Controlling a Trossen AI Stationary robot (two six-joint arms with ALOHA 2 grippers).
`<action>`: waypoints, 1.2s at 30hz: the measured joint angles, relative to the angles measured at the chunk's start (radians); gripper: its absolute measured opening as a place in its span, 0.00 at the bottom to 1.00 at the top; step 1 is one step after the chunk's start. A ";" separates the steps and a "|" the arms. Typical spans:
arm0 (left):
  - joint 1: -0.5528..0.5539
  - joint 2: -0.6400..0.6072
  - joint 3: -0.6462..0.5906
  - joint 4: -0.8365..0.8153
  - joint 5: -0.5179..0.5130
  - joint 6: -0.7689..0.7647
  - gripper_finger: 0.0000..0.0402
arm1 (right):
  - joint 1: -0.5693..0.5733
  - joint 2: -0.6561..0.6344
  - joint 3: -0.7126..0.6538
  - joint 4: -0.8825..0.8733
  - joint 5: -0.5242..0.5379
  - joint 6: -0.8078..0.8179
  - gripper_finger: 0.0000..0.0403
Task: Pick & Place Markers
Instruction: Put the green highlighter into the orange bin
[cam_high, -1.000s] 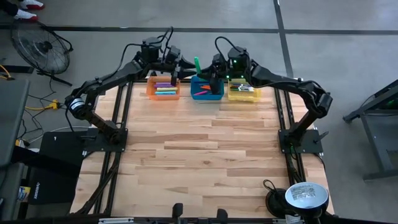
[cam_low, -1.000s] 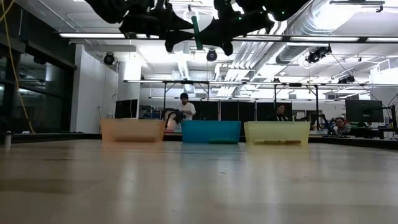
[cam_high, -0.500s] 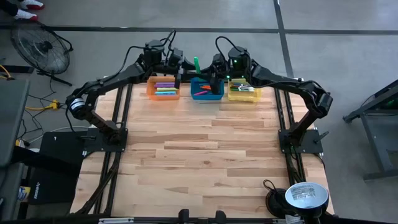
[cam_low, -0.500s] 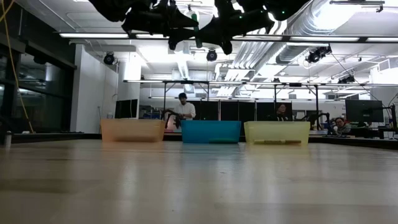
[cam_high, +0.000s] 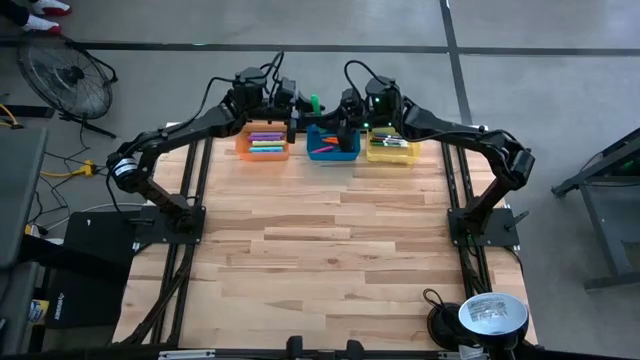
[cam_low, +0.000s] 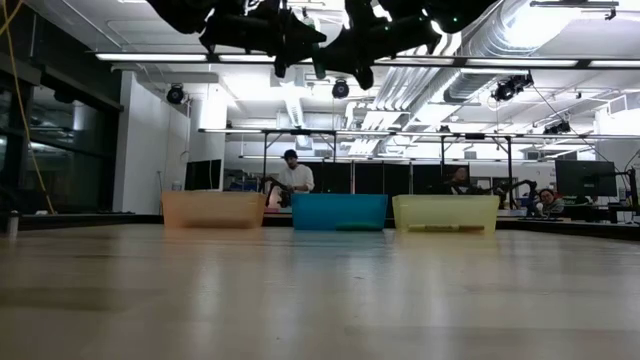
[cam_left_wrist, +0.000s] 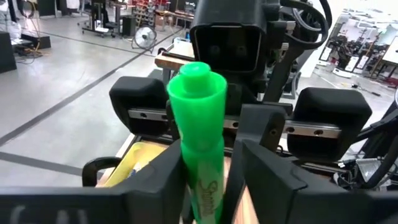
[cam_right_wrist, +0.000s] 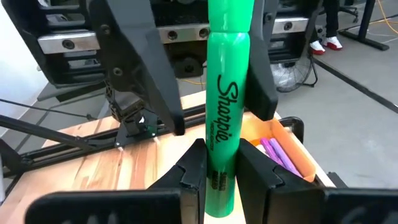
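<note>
A green marker (cam_high: 315, 101) stands upright in the air above the blue bin (cam_high: 333, 144), between my two grippers. My right gripper (cam_right_wrist: 222, 158) is shut on it, reaching in from the table's right (cam_high: 338, 104). My left gripper (cam_left_wrist: 209, 155) is open and comes level from the left (cam_high: 297, 103). Its fingers stand on either side of the marker's shaft below the top end (cam_left_wrist: 198, 71), and a narrow gap shows beside one finger. In the low view the left gripper (cam_low: 290, 40) hides the marker. More markers lie in the orange bin (cam_high: 263, 142) and yellow bin (cam_high: 392, 148). My right gripper pinches the green marker's lower shaft (cam_right_wrist: 219, 163), just below the printed name, between its two fingers. The fingers come level from the table's right and lie across the marker. The marker is upright and lifted clear above the bins.
Three bins stand in a row at the table's far edge: orange (cam_low: 213, 209), blue (cam_low: 339, 211), yellow (cam_low: 445, 212). The bare wooden tabletop (cam_high: 320, 250) stretches toward the near edge. A round lamp-like object (cam_high: 490, 315) sits at the near right corner. People are in the room beyond.
My left gripper has moved toward the table's right, up to the green marker that my right gripper holds, and its fingers now stand around the marker. The marker and my right gripper have stayed in place.
</note>
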 joint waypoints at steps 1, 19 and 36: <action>0.000 0.000 0.000 0.000 0.000 0.000 0.34 | 0.000 0.000 0.000 0.000 -0.003 0.000 0.13; 0.000 0.000 0.000 -0.003 -0.007 -0.011 0.14 | 0.000 0.000 0.000 -0.001 -0.014 -0.011 0.13; 0.052 -0.003 0.000 -0.077 -0.044 0.035 0.14 | -0.069 -0.019 -0.001 -0.056 -0.008 0.062 0.59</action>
